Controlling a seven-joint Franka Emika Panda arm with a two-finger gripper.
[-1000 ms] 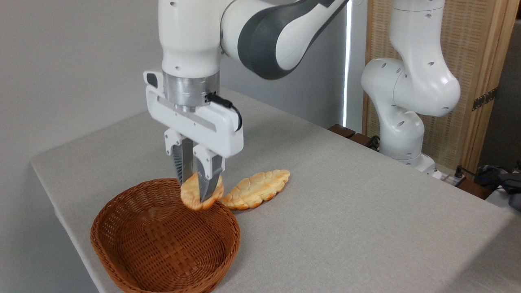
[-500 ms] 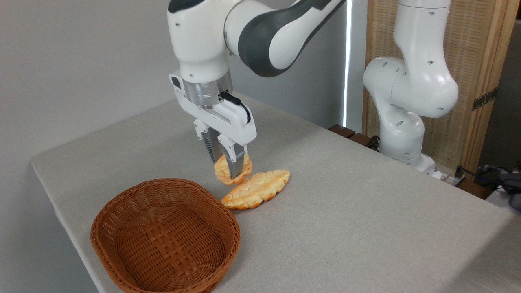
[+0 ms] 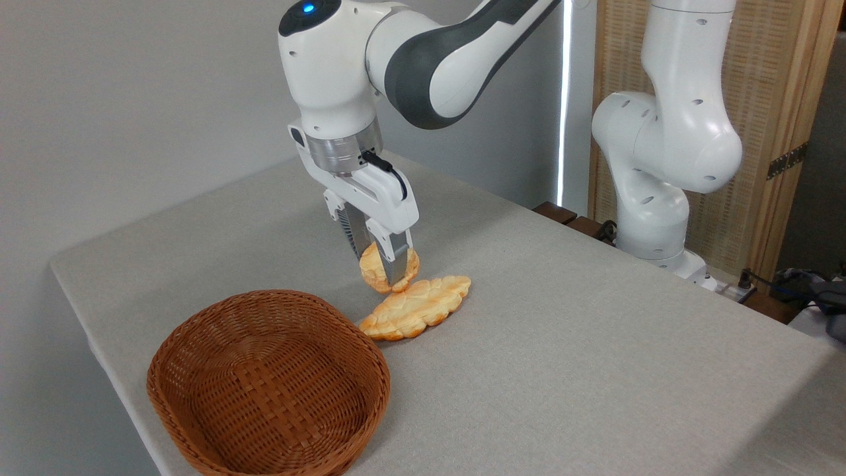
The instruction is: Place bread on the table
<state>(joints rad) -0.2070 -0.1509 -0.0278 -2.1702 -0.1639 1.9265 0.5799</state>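
Observation:
My gripper (image 3: 391, 277) is opening around the bread (image 3: 375, 266), a small round golden bun edge-on between the two fingers. The bun hangs a little above the grey table (image 3: 568, 330), just behind the far end of a flat leaf-shaped braided bread (image 3: 416, 307) that lies on the cloth. I cannot tell whether the bun touches the flat bread. The arm reaches down from the upper middle of the view.
A brown wicker basket (image 3: 198, 403) with nothing in it stands at the front left, near the table's edge. The arm's white base (image 3: 651, 211) rises at the back right. Bare grey cloth stretches to the right and front.
The gripper carried the bun from over the basket's far rim down and to the right, away from the basket, and now has it behind the flat bread.

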